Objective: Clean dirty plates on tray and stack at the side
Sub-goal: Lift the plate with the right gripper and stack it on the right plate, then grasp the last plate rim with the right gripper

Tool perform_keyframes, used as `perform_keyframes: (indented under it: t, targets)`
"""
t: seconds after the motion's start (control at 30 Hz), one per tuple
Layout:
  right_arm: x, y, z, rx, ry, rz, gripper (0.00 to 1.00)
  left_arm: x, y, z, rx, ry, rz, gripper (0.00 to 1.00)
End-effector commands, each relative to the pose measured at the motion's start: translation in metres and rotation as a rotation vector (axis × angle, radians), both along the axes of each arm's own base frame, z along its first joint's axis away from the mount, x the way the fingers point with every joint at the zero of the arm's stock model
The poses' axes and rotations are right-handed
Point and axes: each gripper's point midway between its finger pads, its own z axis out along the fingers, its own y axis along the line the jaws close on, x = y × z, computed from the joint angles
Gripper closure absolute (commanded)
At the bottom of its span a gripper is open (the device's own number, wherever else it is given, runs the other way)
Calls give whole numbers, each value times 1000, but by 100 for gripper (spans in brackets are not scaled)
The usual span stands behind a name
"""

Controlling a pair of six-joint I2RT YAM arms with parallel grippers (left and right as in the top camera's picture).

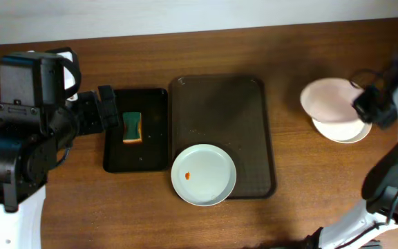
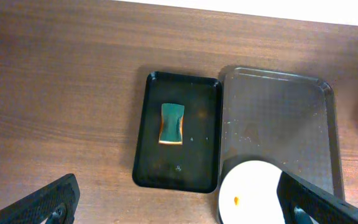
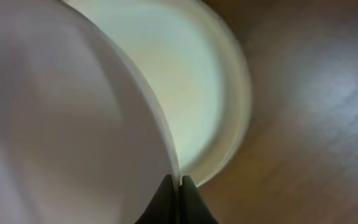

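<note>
One dirty plate (image 1: 203, 174) with an orange speck lies at the front left of the dark brown tray (image 1: 254, 131); it also shows in the left wrist view (image 2: 253, 193) on the tray (image 2: 278, 118). My right gripper (image 1: 365, 104) is shut on the rim of a second pale plate (image 1: 327, 99), held just above a third plate (image 1: 343, 130) on the table at the right. In the right wrist view the jaws (image 3: 179, 186) pinch the held plate's (image 3: 61, 124) rim over the lower plate (image 3: 191, 87). My left gripper (image 2: 179, 211) is open and empty, high over the table's left side.
A smaller black tray (image 1: 150, 149) left of the brown tray holds a green and orange sponge (image 1: 132, 127), also seen in the left wrist view (image 2: 172, 124). Crumbs speckle the brown tray's middle. The left arm's body fills the left edge.
</note>
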Motion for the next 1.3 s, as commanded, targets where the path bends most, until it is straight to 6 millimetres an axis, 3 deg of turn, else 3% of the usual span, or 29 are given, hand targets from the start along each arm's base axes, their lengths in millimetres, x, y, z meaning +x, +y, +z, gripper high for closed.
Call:
perform_keyframes:
  t: [0.0, 0.1, 0.13, 0.27, 0.37, 0.47, 0.57, 0.6, 0.63, 0.7, 0.77, 0.9, 1.03, 1.2, 1.27]
  targets:
    - [-30, -22, -28, 40, 22, -99, 96, -1, 3, 1, 6, -4, 6, 0]
    - [-36, -29, -33, 35, 21, -95, 93, -1, 3, 1, 6, -4, 6, 0]
    - [-31, -26, -30, 52, -1, -73, 60, -1, 3, 1, 6, -4, 6, 0]
    - [2, 22, -1, 143, -142, 141, 50, -1, 3, 1, 6, -4, 6, 0]
    - [16, 79, 27, 148, -179, 337, 50, -1, 3, 1, 6, -4, 6, 0]
    - [13, 182, 33, 179, -107, 699, 50, -1, 3, 1, 6, -4, 6, 0]
    - [-6, 271, 25, 205, -27, 1022, 49, -1, 3, 1, 6, -4, 6, 0]
    - [-25, 310, 14, 153, 44, 1173, 49, -1, 3, 1, 6, -4, 6, 0]
    - [-44, 328, 2, 119, 105, 1257, 49, -1, 3, 1, 6, -4, 6, 0]
    - [-62, 343, -12, 127, 145, 1317, 49, -1, 3, 1, 6, -4, 6, 0]
    - [-84, 365, -42, 125, 153, 1425, 52, -1, 3, 1, 6, -4, 6, 0]
    - [-109, 377, -79, 117, 155, 1499, 60, -1, 3, 1, 6, -4, 6, 0]
    - [-101, 361, -84, 41, 170, 1438, 79, -1, 3, 1, 6, -4, 6, 0]
    - [-84, 353, -76, 32, 141, 1392, 79, -1, 3, 1, 6, -4, 6, 0]
    - [-72, 339, -68, -8, 145, 1349, 79, -1, 3, 1, 6, -4, 6, 0]
